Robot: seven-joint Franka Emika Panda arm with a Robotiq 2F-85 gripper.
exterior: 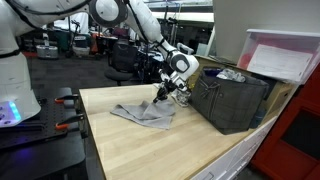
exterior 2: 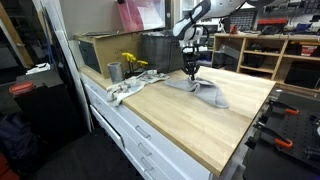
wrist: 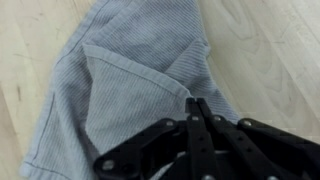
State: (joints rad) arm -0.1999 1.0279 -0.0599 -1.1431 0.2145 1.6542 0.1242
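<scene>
A grey ribbed cloth (wrist: 130, 70) lies crumpled on the light wooden table (exterior: 150, 150). It shows in both exterior views (exterior: 143, 113) (exterior 2: 205, 90). My gripper (wrist: 193, 101) points down at the cloth's edge with its black fingers pressed together. Folds of the cloth run up to the fingertips, so a pinch of the fabric sits between them. In the exterior views the gripper (exterior: 160, 97) (exterior 2: 190, 72) stands just above the table at the cloth's end nearest the dark bin.
A dark mesh bin (exterior: 235, 100) (exterior 2: 150, 48) stands on the table close behind the gripper. A metal cup (exterior 2: 114, 72), a yellow item (exterior 2: 130, 62) and a pale rag (exterior 2: 125, 88) lie near the table's corner. A white-lidded box (exterior: 285, 55) sits beyond the bin.
</scene>
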